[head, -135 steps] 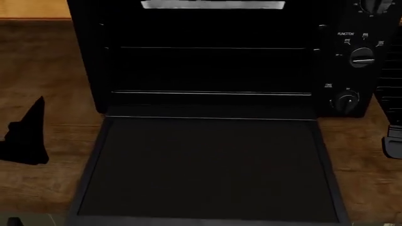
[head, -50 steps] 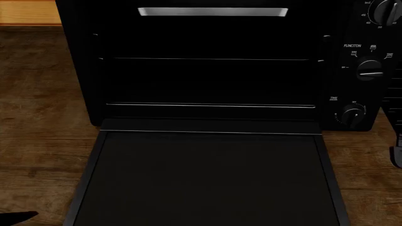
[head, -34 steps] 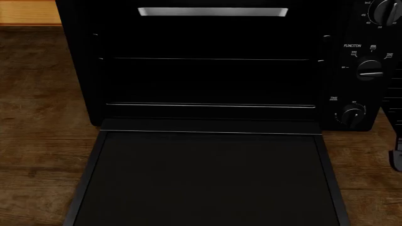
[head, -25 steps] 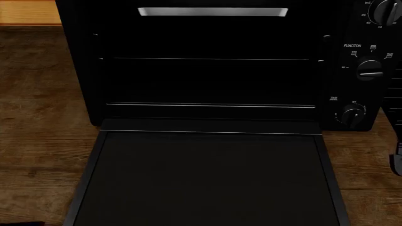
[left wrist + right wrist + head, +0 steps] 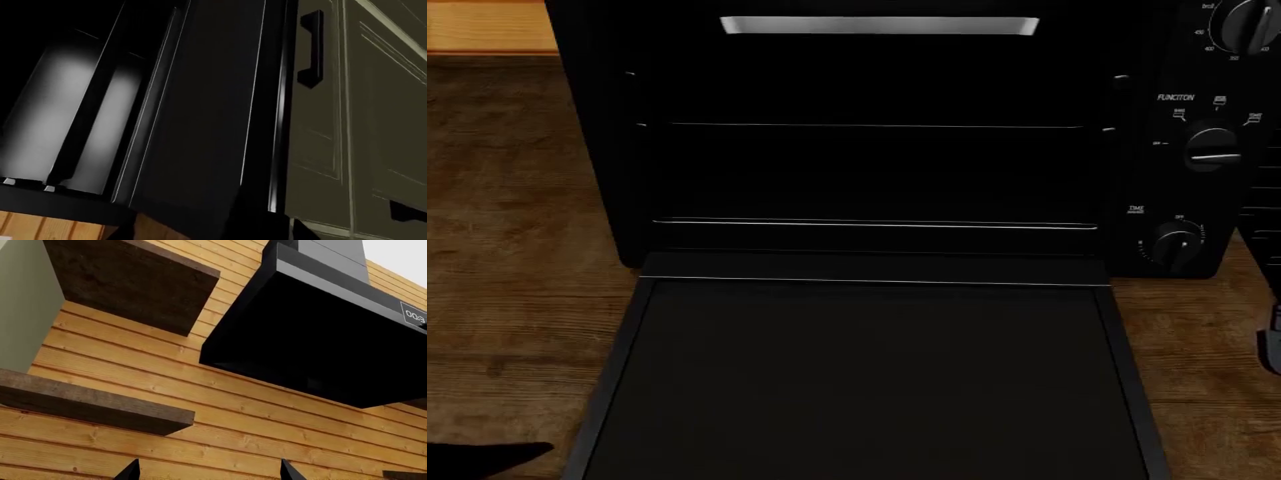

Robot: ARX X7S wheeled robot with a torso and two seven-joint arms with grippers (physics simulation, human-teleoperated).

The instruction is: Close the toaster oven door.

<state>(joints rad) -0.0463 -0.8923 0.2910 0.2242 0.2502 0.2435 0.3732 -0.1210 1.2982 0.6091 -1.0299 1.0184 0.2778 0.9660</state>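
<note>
Nearest in the head view, the wide flat black toaster oven door with its dark glass centre (image 5: 861, 385) lies fully dropped open over the brown wooden countertop (image 5: 507, 250) — closing has not begun. A dark sliver of the left gripper (image 5: 487, 458) shows beside its front corner; the right gripper (image 5: 1269, 345) barely enters view. How either pair of jaws stands cannot be told. Next, I judge, a gripper must get under the front edge and lift. Behind, the black box-shaped toaster oven (image 5: 868, 130) shows wire racks — its knob labels read "FUNCTION" and "TIME".
</note>
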